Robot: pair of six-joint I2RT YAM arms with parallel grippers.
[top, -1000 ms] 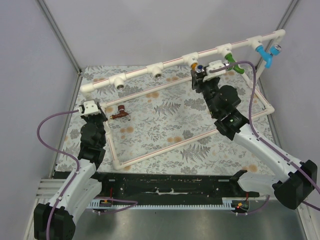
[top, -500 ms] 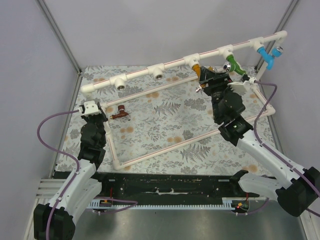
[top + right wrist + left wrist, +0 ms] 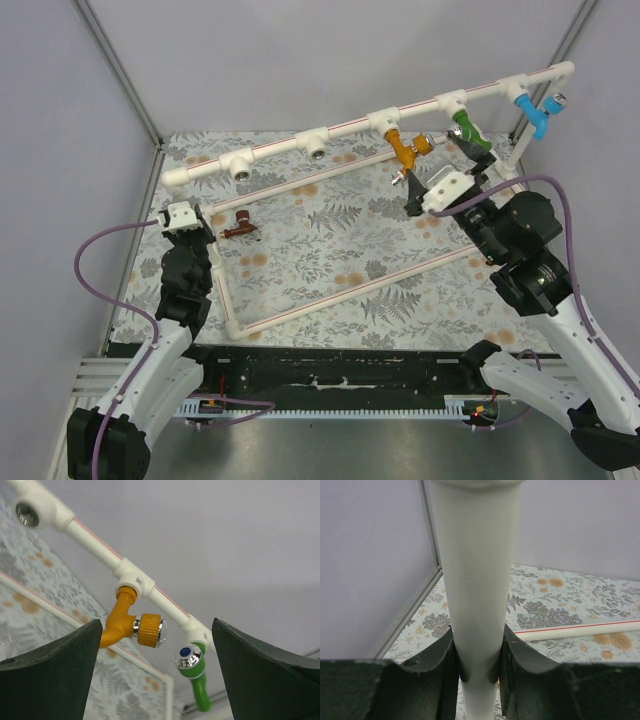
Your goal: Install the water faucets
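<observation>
The orange-yellow water faucet [image 3: 408, 148] hangs screwed into a tee of the white upper pipe [image 3: 345, 127]; in the right wrist view this faucet [image 3: 125, 625] shows its ribbed knob and silvery end. My right gripper [image 3: 438, 172] is open just in front of it, apart from it, with nothing between its fingers [image 3: 156, 630]. The dark reddish-brown faucet [image 3: 240, 227] lies loose on the patterned mat at the left. Beside it, my left gripper [image 3: 188, 216] is shut on an upright white pipe [image 3: 476, 580] of the frame, the pipe pinched between both pads [image 3: 478, 655].
A green tap [image 3: 470, 130] [image 3: 194, 667] and a light blue tap [image 3: 530, 108] hang on the same upper pipe further right. Two tees [image 3: 240, 165] [image 3: 315, 145] on its left half show bare sockets. A low rectangular pipe frame [image 3: 350, 292] lies on the mat.
The right gripper has opened, let go of the orange-yellow faucet and drawn back to the right and nearer. The faucet stays on the pipe. The left arm has not moved.
</observation>
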